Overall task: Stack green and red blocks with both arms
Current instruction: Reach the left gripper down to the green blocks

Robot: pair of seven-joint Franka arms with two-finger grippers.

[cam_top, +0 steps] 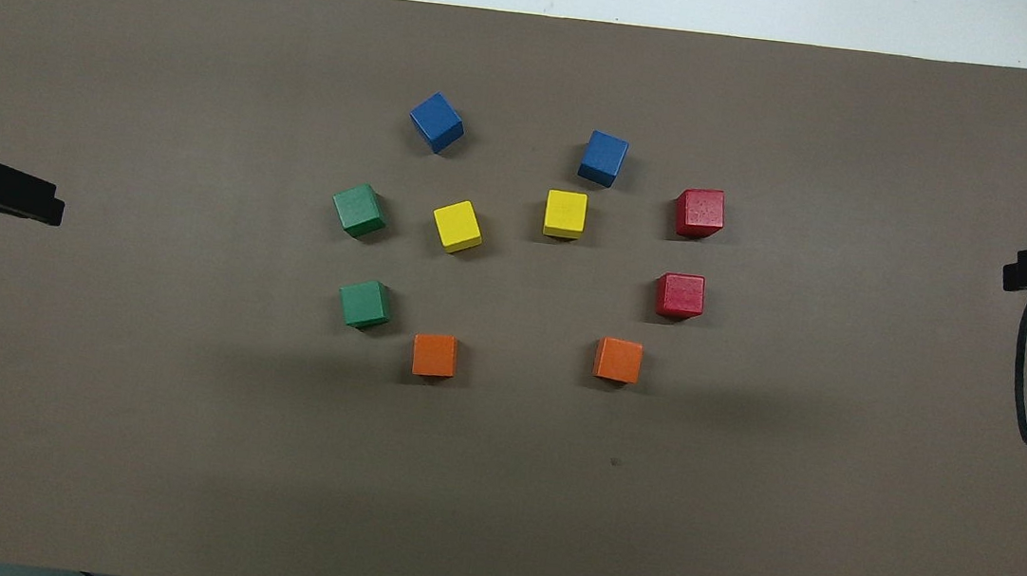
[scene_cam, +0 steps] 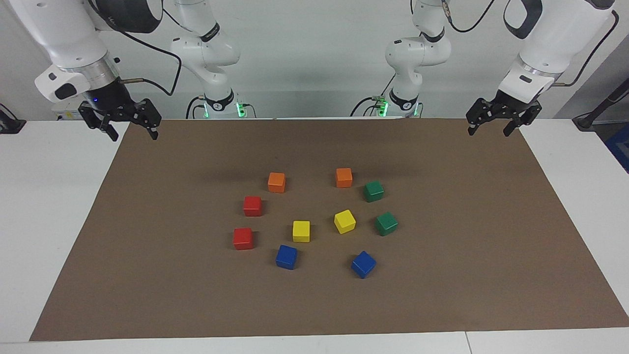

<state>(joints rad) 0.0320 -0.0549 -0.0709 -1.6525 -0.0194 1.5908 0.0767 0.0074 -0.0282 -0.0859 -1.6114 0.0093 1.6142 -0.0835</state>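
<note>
Two green blocks (scene_cam: 373,191) (scene_cam: 386,223) lie apart on the brown mat toward the left arm's end; they also show in the overhead view (cam_top: 365,303) (cam_top: 359,210). Two red blocks (scene_cam: 252,206) (scene_cam: 243,238) lie apart toward the right arm's end; they also show in the overhead view (cam_top: 681,296) (cam_top: 699,213). No block rests on another. My left gripper (scene_cam: 490,131) is open and empty, raised over the mat's edge at its own end. My right gripper (scene_cam: 132,133) is open and empty over the mat's edge at the right arm's end. Both arms wait.
Two orange cubes (scene_cam: 276,182) (scene_cam: 344,177) lie nearest the robots. Two yellow cubes (scene_cam: 301,231) (scene_cam: 344,221) lie in the middle of the group. Two blue cubes (scene_cam: 286,256) (scene_cam: 363,264) lie farthest from the robots. The brown mat (scene_cam: 147,275) covers a white table.
</note>
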